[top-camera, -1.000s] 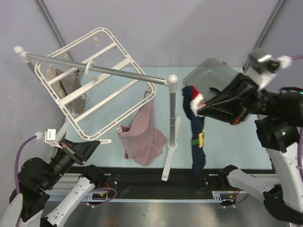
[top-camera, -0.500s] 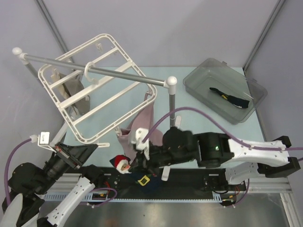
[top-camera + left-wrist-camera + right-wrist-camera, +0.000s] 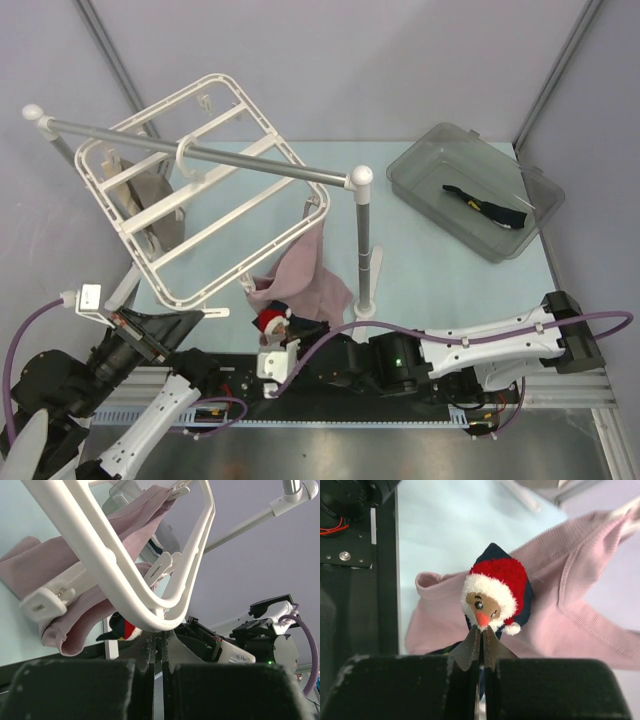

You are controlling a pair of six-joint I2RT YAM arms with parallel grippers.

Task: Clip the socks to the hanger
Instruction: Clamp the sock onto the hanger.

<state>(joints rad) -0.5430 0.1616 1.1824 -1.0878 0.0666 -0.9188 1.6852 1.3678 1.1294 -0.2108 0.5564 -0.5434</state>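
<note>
One sock [image 3: 495,587] sits pinched in our closed right pincer [image 3: 480,644], Santa patch just above the tips, pink cloth [image 3: 580,610] behind it. The hanger [image 3: 95,555] has its corner just above the left pincer [image 3: 159,649], jaws together; we cannot tell whether they hold it.

A small dark navy sock with red-and-white Santa patch [image 3: 492,597] stands upright, pinched between the jaws of the right gripper [image 3: 480,642]. The large white plastic rectangular drying frame [image 3: 125,580] hangs tilted, its rounded corner just above the left gripper [image 3: 159,641].

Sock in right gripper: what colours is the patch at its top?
Red hat, white trim, tan face, on navy sock. Clearest in right wrist view.
</note>
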